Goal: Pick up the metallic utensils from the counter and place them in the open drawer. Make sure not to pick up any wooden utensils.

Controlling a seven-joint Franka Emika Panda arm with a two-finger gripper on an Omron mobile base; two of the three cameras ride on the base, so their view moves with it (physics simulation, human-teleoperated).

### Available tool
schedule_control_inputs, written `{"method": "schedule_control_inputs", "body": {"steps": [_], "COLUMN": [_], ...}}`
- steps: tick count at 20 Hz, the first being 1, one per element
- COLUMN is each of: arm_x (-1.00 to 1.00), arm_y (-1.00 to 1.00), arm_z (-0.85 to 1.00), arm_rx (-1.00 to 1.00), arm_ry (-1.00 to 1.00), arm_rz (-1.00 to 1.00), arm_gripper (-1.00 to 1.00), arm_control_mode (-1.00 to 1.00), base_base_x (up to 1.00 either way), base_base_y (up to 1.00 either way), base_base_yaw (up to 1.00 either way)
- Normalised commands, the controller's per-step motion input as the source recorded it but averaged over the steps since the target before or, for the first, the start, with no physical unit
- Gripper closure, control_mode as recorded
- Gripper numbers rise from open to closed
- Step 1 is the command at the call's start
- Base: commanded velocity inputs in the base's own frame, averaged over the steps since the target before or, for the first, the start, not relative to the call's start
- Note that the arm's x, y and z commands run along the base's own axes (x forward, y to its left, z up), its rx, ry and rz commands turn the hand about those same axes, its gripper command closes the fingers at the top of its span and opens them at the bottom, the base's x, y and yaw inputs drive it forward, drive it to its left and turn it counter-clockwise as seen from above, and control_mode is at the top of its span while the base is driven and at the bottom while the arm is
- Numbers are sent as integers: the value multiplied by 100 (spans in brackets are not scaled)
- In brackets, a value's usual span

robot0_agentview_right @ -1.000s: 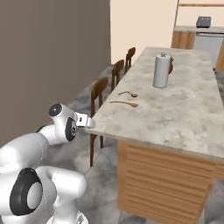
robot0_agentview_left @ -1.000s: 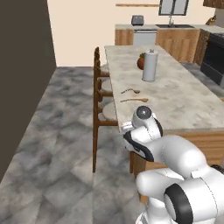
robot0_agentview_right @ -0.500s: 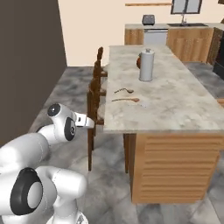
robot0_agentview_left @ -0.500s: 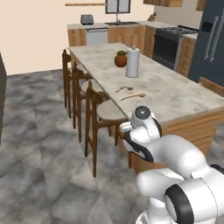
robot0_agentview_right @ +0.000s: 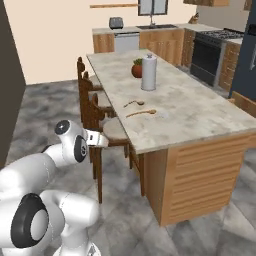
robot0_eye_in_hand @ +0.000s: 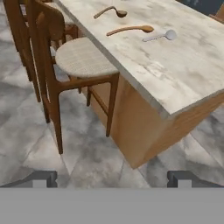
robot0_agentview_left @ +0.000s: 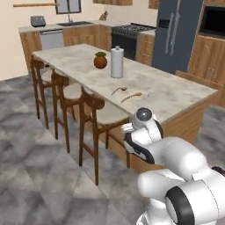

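The claw (robot0_eye_in_hand: 112,178) hangs high over the grey stone floor (robot0_eye_in_hand: 30,144), its two dark tips spread wide with nothing between them. Just ahead stands a wooden stool (robot0_eye_in_hand: 83,61) with a woven seat, tucked against the counter (robot0_eye_in_hand: 175,70). On the marbled top lie two wooden spoons, one (robot0_eye_in_hand: 130,29) near the edge and another (robot0_eye_in_hand: 109,12) beyond it. A silvery spoon (robot0_eye_in_hand: 159,36) rests just beside the nearer wooden one. Farther along stand a grey canister (robot0_agentview_right: 149,72) and a reddish pot (robot0_agentview_right: 137,69) with a plant.
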Motion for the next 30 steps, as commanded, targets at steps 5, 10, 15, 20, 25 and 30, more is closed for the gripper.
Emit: {"method": "schedule_control_inputs", "body": {"steps": [5, 10, 15, 20, 25, 30], "arm_x": [0, 0, 0, 0, 0, 0], "arm_y": [0, 0, 0, 0, 0, 0], "arm_z": [0, 0, 0, 0, 0, 0], "arm_rx": [0, 0, 0, 0, 0, 0], "arm_ry": [0, 0, 0, 0, 0, 0], "arm_rz": [0, 0, 0, 0, 0, 0], "arm_gripper": [-100, -100, -100, -100, -100, -100], "arm_control_mode": [100, 100, 100, 100, 100, 100], "base_base_x": [100, 93, 38, 23, 4, 50], "base_base_y": [100, 100, 100, 58, -1, -9], "base_base_yaw": [-43, -42, -57, -55, -22, -3]}}
